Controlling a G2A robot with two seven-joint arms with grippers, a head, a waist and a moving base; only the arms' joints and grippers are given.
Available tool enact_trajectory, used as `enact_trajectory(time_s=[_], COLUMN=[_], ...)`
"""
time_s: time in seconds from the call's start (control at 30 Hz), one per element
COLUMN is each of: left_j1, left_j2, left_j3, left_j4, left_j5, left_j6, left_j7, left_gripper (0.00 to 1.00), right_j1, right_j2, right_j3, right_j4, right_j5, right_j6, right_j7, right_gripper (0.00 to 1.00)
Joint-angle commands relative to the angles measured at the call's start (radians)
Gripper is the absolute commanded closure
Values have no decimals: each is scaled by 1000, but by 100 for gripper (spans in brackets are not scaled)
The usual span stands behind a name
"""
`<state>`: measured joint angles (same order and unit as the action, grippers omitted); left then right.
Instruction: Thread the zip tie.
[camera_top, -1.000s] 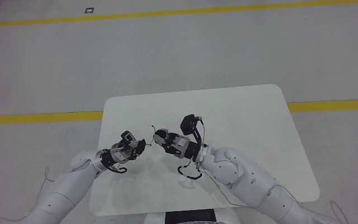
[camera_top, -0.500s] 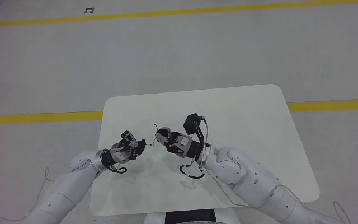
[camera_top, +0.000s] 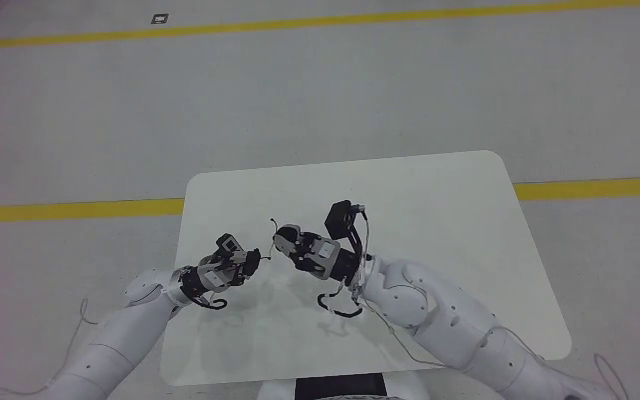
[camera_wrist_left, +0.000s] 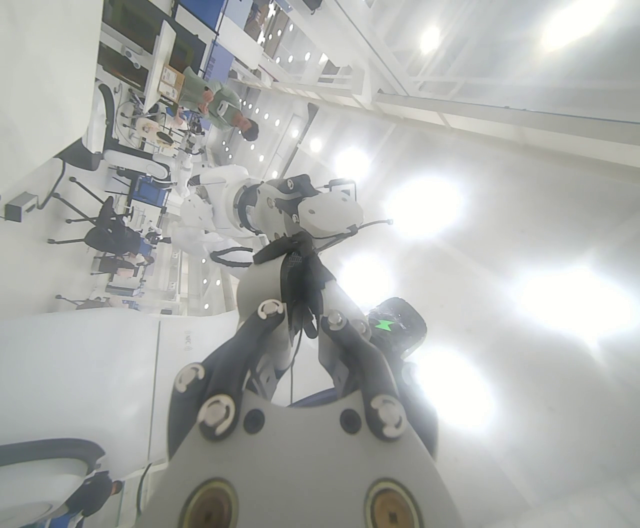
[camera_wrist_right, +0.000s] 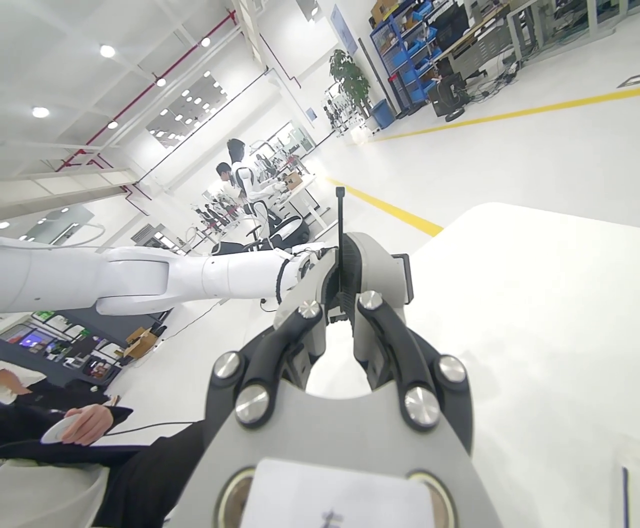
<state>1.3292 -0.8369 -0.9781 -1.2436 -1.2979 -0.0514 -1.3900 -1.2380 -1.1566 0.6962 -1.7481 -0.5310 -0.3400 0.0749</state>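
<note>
Two grippers hover toward the table's (camera_top: 450, 200) left edge: the right gripper (camera_wrist_right: 341, 270), clamped on the zip tie (camera_wrist_right: 340, 220), has risen slightly near the left gripper (camera_wrist_left: 300, 250), whose fingers are together. Threading looks unfinished.

A white table (camera_top: 450, 200) with rounded corners stands on a pale grey floor (camera_top: 400, 90). A far yellow line (camera_top: 300, 22) crosses the floor beside a small black marker (camera_top: 160, 18), and a nearer yellow line (camera_top: 90, 210) shows on both sides of the table. In the right wrist view, blue shelving (camera_wrist_right: 405, 60) stands near a potted plant (camera_wrist_right: 347, 75).
</note>
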Motion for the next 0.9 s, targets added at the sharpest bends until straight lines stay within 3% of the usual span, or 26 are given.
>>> enact_trajectory(time_s=[0.0, 0.87], left_j1=[0, 0], left_j2=[0, 0], left_j3=[0, 0], left_j4=[0, 0], left_j5=[0, 0], left_j6=[0, 0], left_j7=[0, 0], left_gripper=[100, 100], right_j1=[5, 14], right_j2=[-1, 8], right_j3=[-5, -22], right_j4=[5, 18], right_j5=[3, 8], right_j6=[0, 0], right_j7=[0, -32], right_gripper=[100, 100])
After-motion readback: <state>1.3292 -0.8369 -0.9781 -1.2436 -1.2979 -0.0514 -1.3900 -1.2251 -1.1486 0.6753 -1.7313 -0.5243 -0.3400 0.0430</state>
